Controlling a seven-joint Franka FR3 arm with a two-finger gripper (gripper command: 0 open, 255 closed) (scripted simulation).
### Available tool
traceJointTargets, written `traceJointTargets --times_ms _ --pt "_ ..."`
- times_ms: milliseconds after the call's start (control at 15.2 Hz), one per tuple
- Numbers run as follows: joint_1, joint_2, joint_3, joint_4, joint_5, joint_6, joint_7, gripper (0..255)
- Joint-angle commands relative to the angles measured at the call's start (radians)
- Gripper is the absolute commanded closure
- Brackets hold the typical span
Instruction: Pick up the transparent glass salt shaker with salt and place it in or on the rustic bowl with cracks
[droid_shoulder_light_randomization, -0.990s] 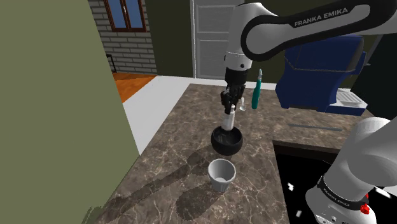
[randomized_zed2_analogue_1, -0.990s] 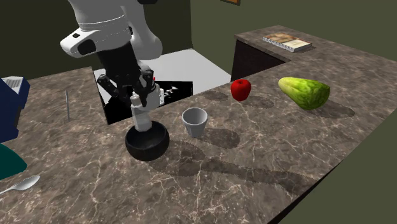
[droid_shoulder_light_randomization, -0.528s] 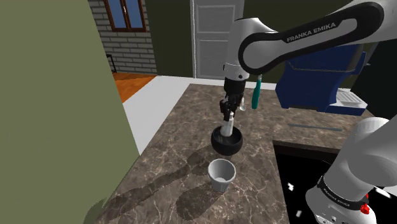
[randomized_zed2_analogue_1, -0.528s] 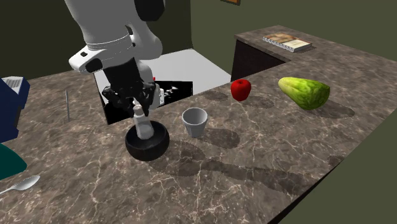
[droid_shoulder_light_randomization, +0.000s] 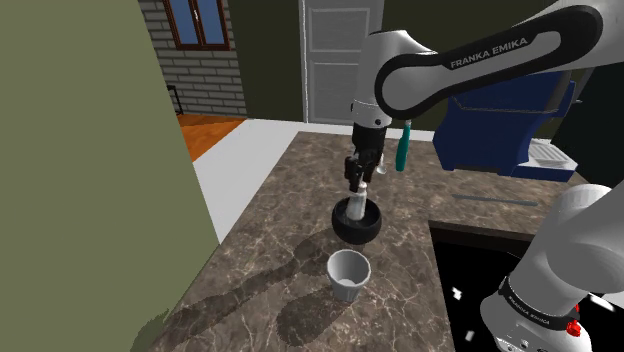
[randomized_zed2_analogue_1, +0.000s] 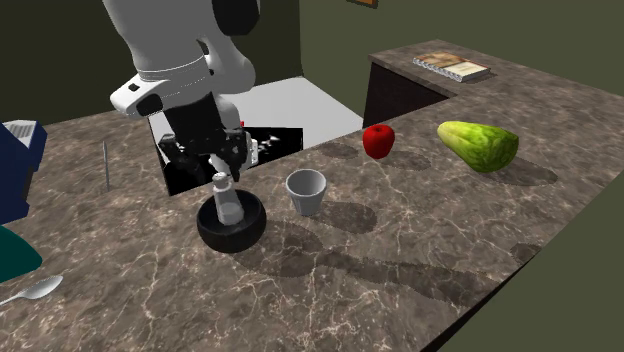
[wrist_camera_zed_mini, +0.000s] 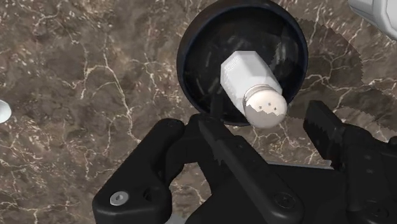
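The salt shaker, pale with a white holed cap, stands inside the black bowl, leaning a little. In the wrist view my gripper hovers just above the cap, its two black fingers apart on either side and not clasping it. In the shoulder view the shaker rises out of the bowl with the gripper directly over it. The second exterior view shows the shaker in the bowl below the gripper.
A grey cup stands close beside the bowl on the marble counter. A silver spoon, a teal object and blue coffee machine lie behind. A red apple, a green vegetable and a book sit farther along. A black sink is by the stand.
The gripper came down with the shaker into the bowl, then its fingers parted and let the shaker go; the shaker now rests in the bowl.
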Motion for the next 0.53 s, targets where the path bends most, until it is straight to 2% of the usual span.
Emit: traceJointTargets --times_ms 0,264,462 --pt "0.0 0.0 0.0 0.0 0.0 0.0 0.0 0" --pt "0.0 0.0 0.0 0.0 0.0 0.0 0.0 0" --pt "-0.005 -0.025 -0.013 0.08 -0.007 -0.105 0.001 0"
